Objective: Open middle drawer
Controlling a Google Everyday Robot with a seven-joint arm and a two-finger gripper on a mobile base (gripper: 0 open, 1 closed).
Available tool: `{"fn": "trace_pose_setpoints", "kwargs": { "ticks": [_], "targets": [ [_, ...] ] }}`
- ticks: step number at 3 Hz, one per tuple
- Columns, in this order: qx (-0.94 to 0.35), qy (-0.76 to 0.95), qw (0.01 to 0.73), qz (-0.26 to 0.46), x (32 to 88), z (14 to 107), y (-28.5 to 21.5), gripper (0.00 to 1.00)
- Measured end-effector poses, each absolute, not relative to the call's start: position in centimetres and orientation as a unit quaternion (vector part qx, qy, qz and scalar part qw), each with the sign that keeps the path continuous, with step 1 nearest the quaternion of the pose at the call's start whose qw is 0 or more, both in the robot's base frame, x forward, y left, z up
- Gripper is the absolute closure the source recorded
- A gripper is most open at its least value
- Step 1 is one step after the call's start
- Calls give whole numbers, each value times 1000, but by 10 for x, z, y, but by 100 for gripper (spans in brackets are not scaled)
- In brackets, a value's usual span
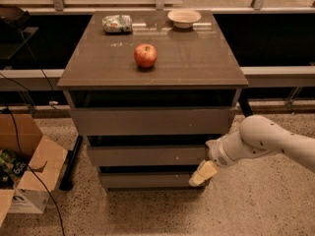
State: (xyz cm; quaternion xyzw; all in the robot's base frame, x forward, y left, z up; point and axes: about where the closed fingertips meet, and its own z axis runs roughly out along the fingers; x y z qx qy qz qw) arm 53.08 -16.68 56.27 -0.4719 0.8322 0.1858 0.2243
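Middle drawer [142, 156] — wide grey-brown handleless front, centre tier of brown three-drawer cabinet [197, 58], shut. Cream gripper [203, 173] just below its right end; grip state: cannot tell. Advice — lift to dark gap above front, hook, pull straight outward.

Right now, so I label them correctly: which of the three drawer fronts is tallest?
The top drawer, directly under the tabletop; the middle drawer and bottom drawer have slimmer fronts. The claw sits low at their right ends.

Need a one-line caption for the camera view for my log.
Gripper at the cabinet's lower right front, just below the closed middle drawer; apple on top.
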Motion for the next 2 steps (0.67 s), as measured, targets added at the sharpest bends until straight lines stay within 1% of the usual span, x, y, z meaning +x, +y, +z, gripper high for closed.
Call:
{"fn": "trace_pose_setpoints", "kwargs": {
  "ticks": [2],
  "targets": [
    [-448,842,224,201,535,545,-165,0]
  ]
}}
